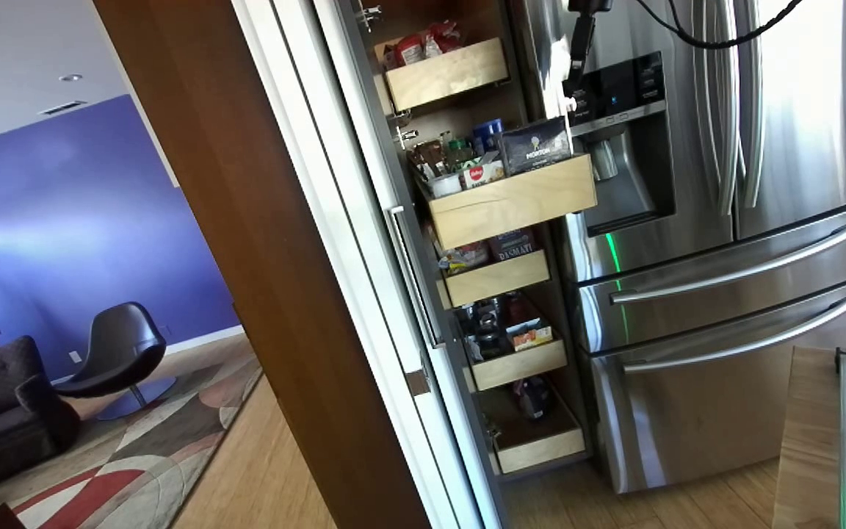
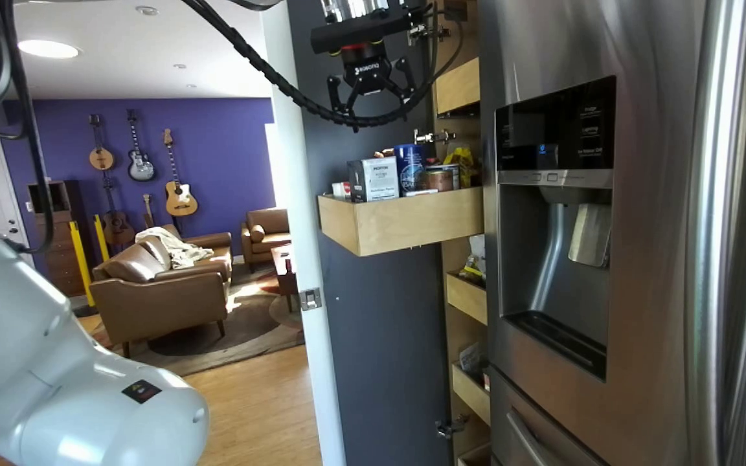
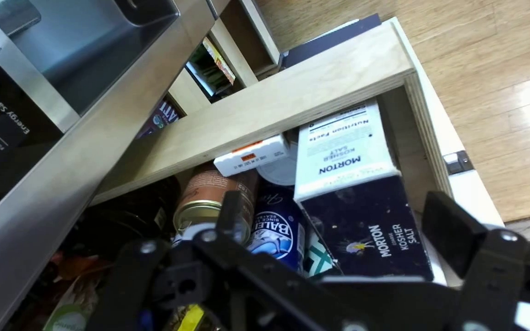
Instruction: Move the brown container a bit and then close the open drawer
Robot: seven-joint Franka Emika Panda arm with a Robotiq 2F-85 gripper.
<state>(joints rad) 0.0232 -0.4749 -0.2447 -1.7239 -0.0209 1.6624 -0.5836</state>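
The open drawer, a pale wood box, sticks out of the pantry in both exterior views (image 1: 515, 206) (image 2: 421, 223). Its rim also shows in the wrist view (image 3: 265, 110). A brown container, a can with a gold rim, stands upright among the goods inside it (image 3: 212, 191). It seems to show in an exterior view too (image 2: 438, 180). My gripper (image 2: 373, 103) is above the drawer, apart from its contents. In the wrist view the gripper's fingers (image 3: 338, 220) are wide apart with nothing held. The left finger partly covers the brown container.
A Morton salt box (image 3: 366, 220) and a blue Baleine can (image 3: 274, 225) are beside the brown container. The steel fridge (image 1: 702, 250) stands next to the drawer. A dark pantry door (image 2: 379, 323) is on its opposite side. Other pantry drawers (image 1: 496, 279) are pushed further in.
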